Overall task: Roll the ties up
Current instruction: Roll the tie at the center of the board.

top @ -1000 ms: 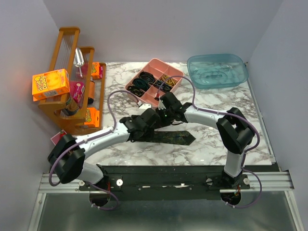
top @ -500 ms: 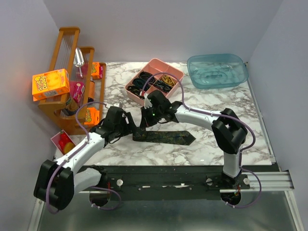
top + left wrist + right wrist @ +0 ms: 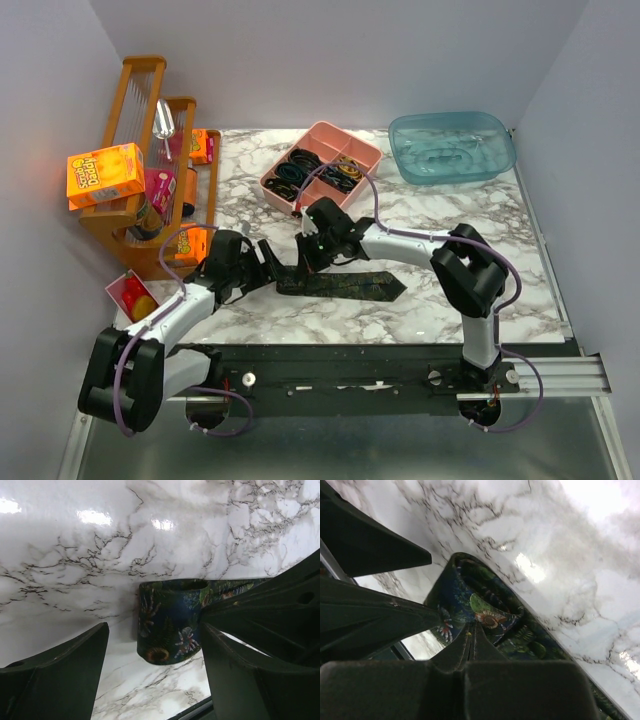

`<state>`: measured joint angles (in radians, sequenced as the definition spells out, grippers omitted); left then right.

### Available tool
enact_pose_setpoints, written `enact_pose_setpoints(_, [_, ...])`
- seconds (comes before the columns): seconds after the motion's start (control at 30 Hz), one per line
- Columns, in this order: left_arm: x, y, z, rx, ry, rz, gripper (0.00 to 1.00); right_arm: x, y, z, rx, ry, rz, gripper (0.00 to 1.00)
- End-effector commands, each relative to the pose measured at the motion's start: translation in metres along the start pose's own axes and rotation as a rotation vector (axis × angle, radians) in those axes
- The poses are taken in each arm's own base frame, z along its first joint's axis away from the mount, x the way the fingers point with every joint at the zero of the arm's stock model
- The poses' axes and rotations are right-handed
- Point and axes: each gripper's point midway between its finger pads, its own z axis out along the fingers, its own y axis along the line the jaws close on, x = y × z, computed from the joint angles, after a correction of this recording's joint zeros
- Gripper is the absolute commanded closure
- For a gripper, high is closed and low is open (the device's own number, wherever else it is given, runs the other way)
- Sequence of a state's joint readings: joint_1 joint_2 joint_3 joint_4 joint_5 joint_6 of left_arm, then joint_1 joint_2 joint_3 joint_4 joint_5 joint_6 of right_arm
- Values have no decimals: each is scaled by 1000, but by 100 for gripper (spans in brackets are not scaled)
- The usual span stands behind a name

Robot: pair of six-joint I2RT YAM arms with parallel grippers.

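A dark floral tie (image 3: 350,285) lies flat across the marble table, its pointed wide end to the right. Its left end is curled into a short upright roll (image 3: 170,625). My left gripper (image 3: 268,262) is open just left of that roll, which stands between its two fingers (image 3: 60,670) in the left wrist view, untouched on the left side. My right gripper (image 3: 303,262) comes down on the roll from behind. It is shut, its tips (image 3: 470,627) pinching the wall of the curled tie (image 3: 490,605).
A pink tray (image 3: 322,165) of black and yellow band loops sits behind the arms. A blue tub (image 3: 450,147) stands at the back right. A wooden rack (image 3: 150,170) with an orange box (image 3: 105,175) fills the left side. A small red box (image 3: 130,292) lies near my left arm.
My left arm has pulled back to the left, off the tie, and its jaws opened wider. My right gripper has slid left and nearer, onto the tie's curled left end.
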<state>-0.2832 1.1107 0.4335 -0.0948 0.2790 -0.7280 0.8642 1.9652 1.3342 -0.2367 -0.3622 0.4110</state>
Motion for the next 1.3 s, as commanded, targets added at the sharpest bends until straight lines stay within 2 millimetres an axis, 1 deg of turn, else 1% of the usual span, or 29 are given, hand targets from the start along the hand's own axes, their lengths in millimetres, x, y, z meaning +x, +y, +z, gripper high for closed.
enact_pose_setpoints(0.0, [8, -6, 7, 68, 31, -9, 17, 14, -4, -2, 20, 23, 19, 99])
enact_pose_setpoints(0.03, [4, -10, 8, 88, 15, -5, 17, 16, -5, -1, 21, 24, 22, 99])
enact_pose_setpoints(0.1, [9, -6, 10, 88, 27, -10, 17, 17, -5, -1, 20, 21, 29, 99])
enact_pose_setpoints(0.13, [9, -8, 10, 102, 22, -8, 18, 20, -6, -1, 21, 24, 32, 99])
enact_pose_setpoints(0.27, [18, -6, 12, 117, 40, -25, 20, 23, -7, 0, 28, 29, 39, 99])
enact_pose_setpoints(0.33, [19, -10, 11, 144, 42, -29, 21, 22, -7, -1, 29, 25, 42, 99])
enact_pose_setpoints(0.43, [20, -8, 9, 141, 35, -32, 22, 20, -7, -3, 34, 14, 38, 99])
enact_pose_setpoints(0.57, [15, -10, 4, 134, 17, -23, 21, 9, -3, -14, 43, -26, 23, 99])
enact_pose_setpoints(0.6, [15, -11, 4, 134, 16, -18, 21, 4, 1, -20, 45, -47, 16, 99])
enact_pose_setpoints(0.67, [16, -7, 3, 117, 17, -12, 21, -1, 1, -28, 58, -73, 18, 98])
enact_pose_setpoints(0.77, [16, -4, 3, 99, 14, -7, 21, -9, -3, -45, 105, -133, 27, 94])
enact_pose_setpoints(0.8, [15, -4, 3, 97, 11, -5, 21, -9, -8, -49, 122, -145, 43, 93])
enact_pose_setpoints(0.83, [14, -4, 3, 97, 9, -3, 21, -7, -11, -57, 129, -157, 51, 92])
enact_pose_setpoints(0.87, [13, -4, 3, 97, 7, -2, 21, -6, -18, -62, 143, -166, 67, 89])
enact_pose_setpoints(0.9, [12, -5, 3, 98, 5, 4, 21, -5, -25, -65, 163, -176, 77, 81])
enact_pose_setpoints(0.93, [12, -4, 3, 92, 5, 6, 20, -3, -29, -70, 172, -187, 84, 77])
enact_pose_setpoints(0.97, [10, -4, 3, 89, -1, 11, 20, 6, -41, -77, 196, -187, 104, 65])
enact_pose_setpoints(1.0, [9, -5, 2, 91, -4, 15, 20, 8, -50, -83, 220, -201, 116, 59])
enact_pose_setpoints(1.03, [7, -5, 2, 90, -10, 17, 20, 15, -57, -86, 235, -199, 126, 54])
enact_pose_setpoints(1.07, [7, -6, 2, 91, -11, 19, 20, 23, -72, -96, 259, -206, 152, 48])
enact_pose_setpoints(1.1, [5, -8, 1, 98, -15, 23, 19, 29, -81, -100, 282, -211, 174, 42])
enact_pose_setpoints(1.13, [5, -9, 0, 104, -12, 24, 19, 35, -89, -105, 294, -216, 192, 41])
enact_pose_setpoints(1.17, [4, -10, 0, 106, -14, 26, 19, 36, -103, -114, 318, -236, 225, 34])
enact_pose_setpoints(1.2, [3, -12, -2, 111, -19, 32, 19, 49, -114, -119, 342, -232, 247, 34])
enact_pose_setpoints(1.23, [2, -13, -2, 113, -21, 34, 18, 53, -120, -125, 360, -244, 261, 32])
enact_pose_setpoints(1.27, [2, -13, -3, 115, -24, 37, 18, 57, -134, -133, 393, -258, 288, 26])
